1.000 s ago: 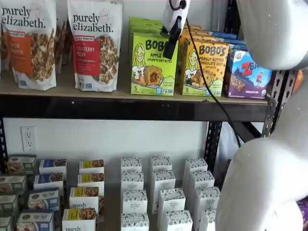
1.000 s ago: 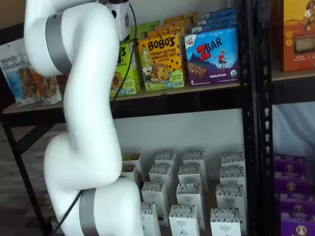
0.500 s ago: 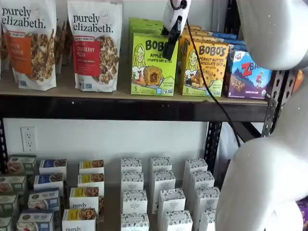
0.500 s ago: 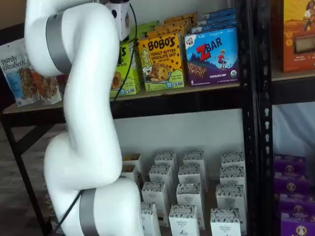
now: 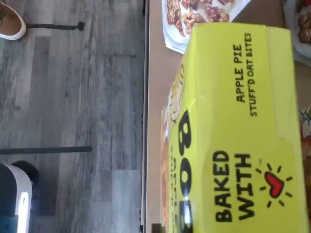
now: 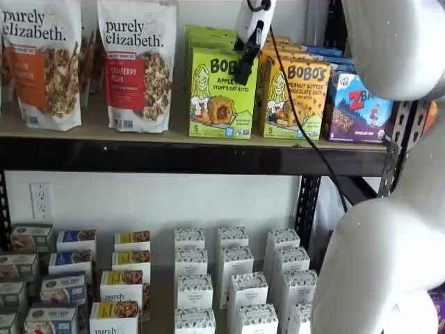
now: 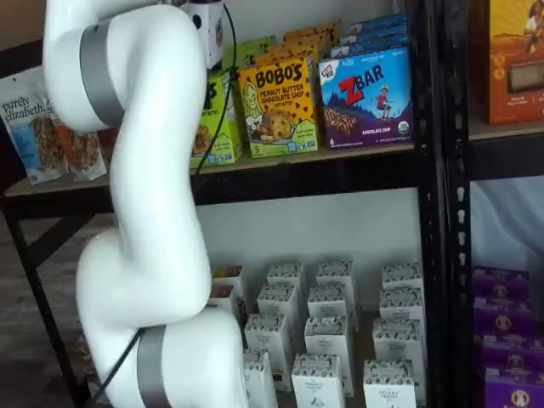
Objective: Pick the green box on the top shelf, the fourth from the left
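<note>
The green box (image 6: 215, 104), a lime-green Bobo's Apple Pie carton, stands upright at the front of the top shelf (image 6: 174, 156), with more green cartons behind it. My gripper (image 6: 243, 75) hangs in front of its upper right corner. Only one black finger shows, side-on, so I cannot tell whether it is open. In a shelf view the box (image 7: 223, 127) is partly hidden by my arm, and the gripper's white body (image 7: 209, 34) is above it. The wrist view shows the box's top (image 5: 243, 136) close up, printed "APPLE PIE STUFF'D OAT BITES", on the tan board (image 5: 153, 97).
A yellow-orange Bobo's carton (image 6: 295, 97) stands right of the green box, then a blue ZBar box (image 6: 358, 108). Purely Elizabeth granola bags (image 6: 135, 66) stand to its left. My white arm (image 6: 389, 209) fills the right foreground. Small cartons (image 6: 236, 278) fill the lower shelf.
</note>
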You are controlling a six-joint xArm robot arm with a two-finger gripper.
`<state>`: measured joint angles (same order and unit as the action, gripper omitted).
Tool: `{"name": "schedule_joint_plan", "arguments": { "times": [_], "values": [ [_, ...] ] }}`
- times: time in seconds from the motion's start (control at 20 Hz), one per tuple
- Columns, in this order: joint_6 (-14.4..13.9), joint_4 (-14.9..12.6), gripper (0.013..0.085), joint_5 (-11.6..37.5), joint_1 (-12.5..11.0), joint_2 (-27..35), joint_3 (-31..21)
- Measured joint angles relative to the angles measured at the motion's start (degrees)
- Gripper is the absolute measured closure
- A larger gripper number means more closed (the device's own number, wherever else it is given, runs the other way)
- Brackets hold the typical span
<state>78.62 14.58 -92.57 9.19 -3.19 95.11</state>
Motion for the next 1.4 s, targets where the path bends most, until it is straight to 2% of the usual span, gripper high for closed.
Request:
{"name": "schedule_joint_plan", "arguments": {
  "times": [0.7, 0.85, 0.9, 0.95, 1.4],
  "values": [
    [-0.12, 0.05, 0.0410, 1.07, 0.22, -0.88, -1.34],
    [-0.11, 0.23, 0.0490, 1.20, 0.23, -1.01, -1.59],
    [-0.11, 0.27, 0.0490, 1.21, 0.22, -1.02, -1.62],
    [-0.09, 0.32, 0.0530, 1.21, 0.20, -1.03, -1.64],
    [0.02, 0.43, 0.0530, 1.30, 0.09, -1.17, -1.82]
  ]
}}
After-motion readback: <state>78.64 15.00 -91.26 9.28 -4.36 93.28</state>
